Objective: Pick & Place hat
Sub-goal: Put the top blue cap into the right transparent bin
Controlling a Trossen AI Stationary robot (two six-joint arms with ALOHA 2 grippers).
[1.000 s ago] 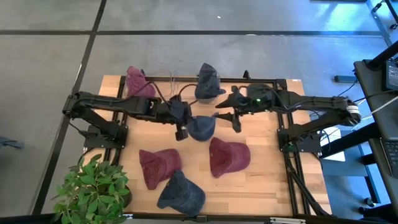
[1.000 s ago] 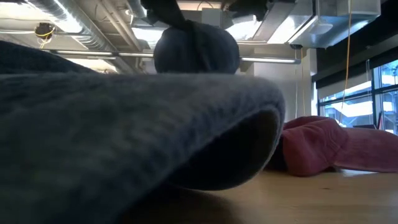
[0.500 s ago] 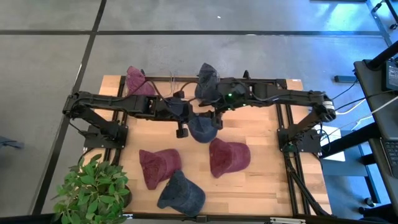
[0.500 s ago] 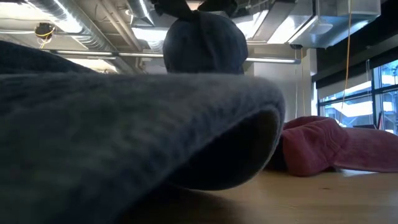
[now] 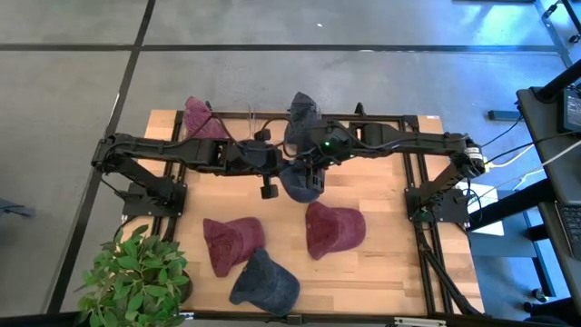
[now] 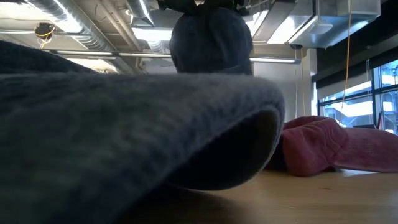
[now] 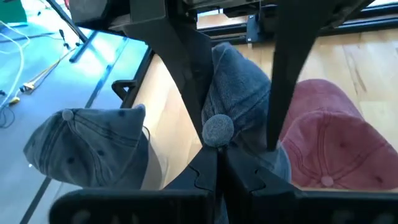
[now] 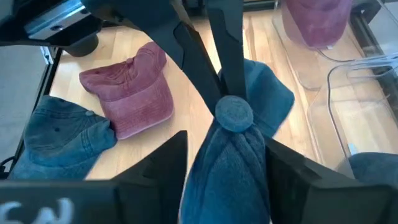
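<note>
Both arms are meeting mid-table over 1 blue hat (image 5: 298, 184), which is hanging bunched above the wooden table (image 5: 390, 245). The left gripper (image 5: 272, 171) is pinching the hat's fabric: in the left wrist view its fingers (image 7: 208, 177) are pressed together just below the hat's top button (image 7: 217, 127). The right gripper (image 5: 313, 163) is reaching in from the other side with fingers spread, 1 on each side of the bunched blue cloth in the right wrist view (image 8: 233, 168); whether they are touching the cloth, cannot tell. In the low view the same hat (image 6: 211, 42) is hanging high under the grippers, clear of the tabletop.

5 other hats are lying around. A maroon hat (image 5: 334, 229) is sitting just in front of the held one, another maroon hat (image 5: 233, 242) is lying left of it, and a blue denim hat (image 5: 265, 280) is lying near the front edge, its brim filling the low view's foreground (image 6: 124, 130). A maroon hat (image 5: 201, 118) is sitting at the back left on a clear stand (image 8: 348, 93), and a blue-grey hat (image 5: 304, 118) is sitting at the back centre. A potted plant (image 5: 136, 272) is standing at the front left corner.
</note>
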